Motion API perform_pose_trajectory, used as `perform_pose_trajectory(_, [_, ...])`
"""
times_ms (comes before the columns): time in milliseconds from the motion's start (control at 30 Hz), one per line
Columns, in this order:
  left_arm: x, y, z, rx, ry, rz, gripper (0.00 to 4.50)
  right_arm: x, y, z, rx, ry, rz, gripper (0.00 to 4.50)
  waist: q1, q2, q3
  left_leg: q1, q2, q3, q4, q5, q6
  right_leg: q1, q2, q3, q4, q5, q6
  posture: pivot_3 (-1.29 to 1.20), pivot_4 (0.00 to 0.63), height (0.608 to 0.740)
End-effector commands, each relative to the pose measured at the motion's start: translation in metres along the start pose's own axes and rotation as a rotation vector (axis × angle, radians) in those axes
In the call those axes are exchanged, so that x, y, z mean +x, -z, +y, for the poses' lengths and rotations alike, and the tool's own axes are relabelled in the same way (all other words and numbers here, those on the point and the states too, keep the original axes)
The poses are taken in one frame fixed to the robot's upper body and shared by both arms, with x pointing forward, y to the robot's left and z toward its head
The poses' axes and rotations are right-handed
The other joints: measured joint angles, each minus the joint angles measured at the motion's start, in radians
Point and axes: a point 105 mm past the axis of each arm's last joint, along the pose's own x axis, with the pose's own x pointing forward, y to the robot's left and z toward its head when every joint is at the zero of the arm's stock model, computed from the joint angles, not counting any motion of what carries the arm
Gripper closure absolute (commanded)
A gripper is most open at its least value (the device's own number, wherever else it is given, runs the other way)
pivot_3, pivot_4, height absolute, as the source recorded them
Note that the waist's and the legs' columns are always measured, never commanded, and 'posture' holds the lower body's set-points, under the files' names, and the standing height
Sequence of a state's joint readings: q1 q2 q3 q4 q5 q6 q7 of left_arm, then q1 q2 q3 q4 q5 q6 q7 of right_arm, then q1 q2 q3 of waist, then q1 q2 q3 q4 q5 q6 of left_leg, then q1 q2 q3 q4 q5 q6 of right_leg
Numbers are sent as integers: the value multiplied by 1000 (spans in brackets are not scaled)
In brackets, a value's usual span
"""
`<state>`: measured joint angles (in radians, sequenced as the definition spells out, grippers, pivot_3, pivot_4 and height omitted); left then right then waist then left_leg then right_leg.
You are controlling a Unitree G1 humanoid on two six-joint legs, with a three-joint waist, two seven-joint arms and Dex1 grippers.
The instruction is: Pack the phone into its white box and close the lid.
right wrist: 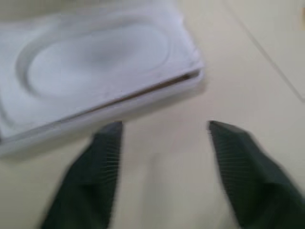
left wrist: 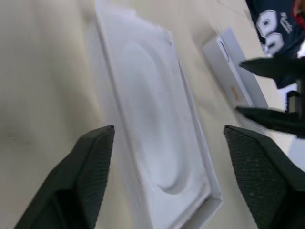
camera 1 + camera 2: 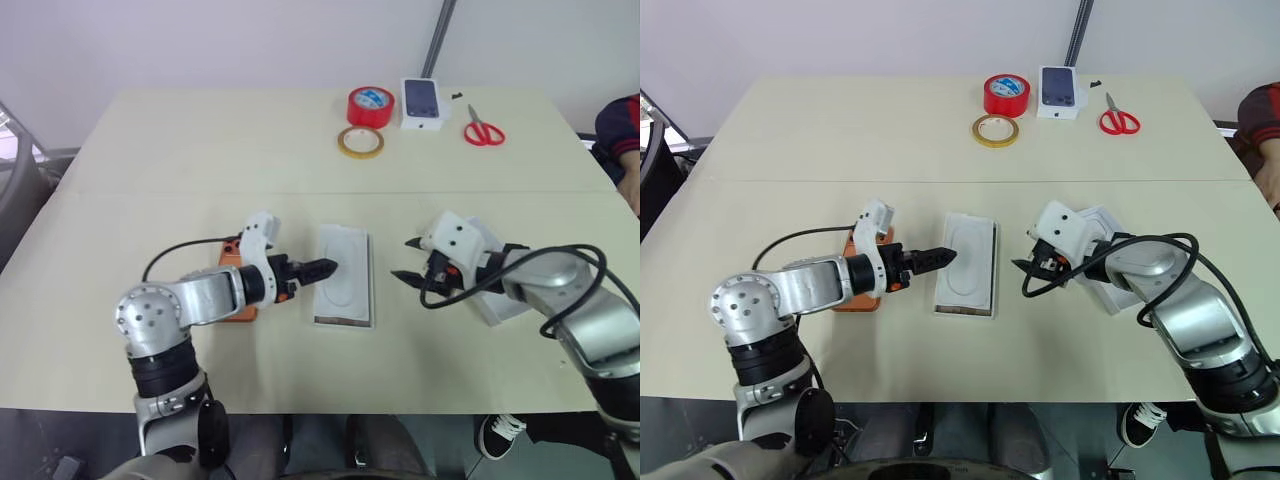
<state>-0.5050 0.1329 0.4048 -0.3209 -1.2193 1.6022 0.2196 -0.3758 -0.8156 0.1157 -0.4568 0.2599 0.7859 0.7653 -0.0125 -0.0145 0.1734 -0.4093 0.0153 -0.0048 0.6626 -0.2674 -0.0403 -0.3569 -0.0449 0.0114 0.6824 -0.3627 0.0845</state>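
A flat white rectangular box point(image 3: 344, 275) lies in the middle of the pale beige counter point(image 3: 300, 150), a white moulded insert with an oval recess point(image 2: 152, 124) sitting in its top. The left gripper point(image 3: 325, 268), its two black fingers spread and empty, hangs at the box's left edge. The right gripper point(image 3: 405, 259), also parted and holding nothing, points at the box from the other side, a little apart from it.

The slim orange smartphone point(image 3: 238, 285) lies flat on the counter to the left of the box, mostly hidden beneath the left arm. The flat white lid point(image 3: 1102, 262), with a trace of orange print along its edge, rests under the right forearm, to the right of the box.

Packing looks to be at an early step: the phone is not yet in the box and the lid is off. With the insert apparently staying in the box, the next move probably calls for the left gripper going to the phone while the right one moves to the box.

A red tape roll point(image 3: 370, 106), a tan tape ring point(image 3: 360, 142), a smaller white box with a dark phone picture point(image 3: 422, 103) and red-handled scissors point(image 3: 483, 130) sit at the far edge.
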Motion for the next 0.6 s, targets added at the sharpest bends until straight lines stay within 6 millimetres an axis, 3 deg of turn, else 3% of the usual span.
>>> perform_pose_trajectory(33, [-18,-23,7,96,-52,-87,560,12,-18,4,0,5,-47,3481,-3,0,0,0,0,0,0,0,-1,-1,0,0,0,0,0,0,150,740])
perform_pose_trajectory(100, [-26,-31,14,207,-113,-116,560,24,-23,9,4,3,-48,4442,-3,0,0,0,0,0,-1,1,-2,-1,0,0,0,0,0,0,150,740])
perform_pose_trajectory(300, [-47,-42,22,516,-107,-221,560,60,-35,6,13,54,-36,4442,1,1,0,0,-1,1,-3,2,-4,-2,-1,0,0,0,0,0,150,740])
perform_pose_trajectory(467, [-60,-27,25,728,-38,-181,560,79,-30,5,-1,55,7,4442,-1,1,0,0,-1,1,-5,2,-3,-3,-2,1,-1,0,-1,0,150,740])
perform_pose_trajectory(600, [-72,-19,19,769,53,-169,560,82,-24,12,-8,9,34,4442,-2,1,1,0,-1,1,-7,1,-2,-4,-2,1,-1,0,-1,0,150,740])
